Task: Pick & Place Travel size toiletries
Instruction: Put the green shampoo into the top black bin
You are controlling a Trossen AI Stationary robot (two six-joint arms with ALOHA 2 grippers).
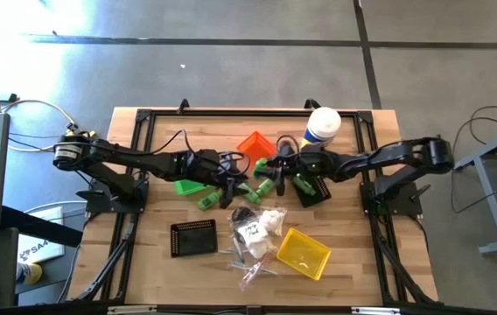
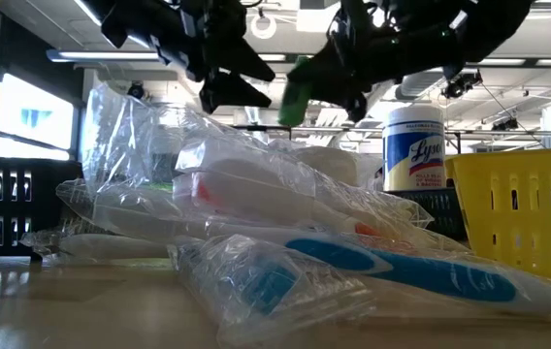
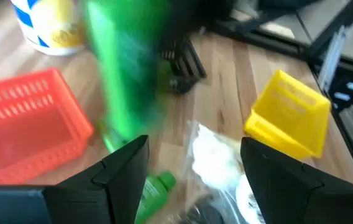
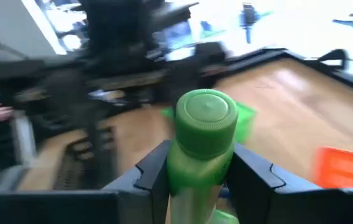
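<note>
The black bin (image 1: 193, 237) is seen at the left front of the wooden counter (image 1: 143, 262). The left claw (image 1: 231, 179) is held above the counter's middle with its fingers (image 3: 123, 168) spread wide and nothing between them; a green mini bottle (image 1: 206, 200) lies on the counter just beside it, next to the green bin (image 1: 187, 185). The orange bin (image 1: 255, 144) stands behind the two claws. A heap of travel size toiletries (image 1: 255, 229), white packets and clear-wrapped sticks, is found at the centre front; in the low view a wrapped toothbrush (image 2: 421, 271) lies nearest. The right claw (image 1: 276, 173) is raised off the counter, clamped on a green capped bottle (image 4: 204, 140). The white-lidded canister (image 1: 322, 124) stands at the right rear. The yellow bin (image 1: 304, 253) lies at the right front.
</note>
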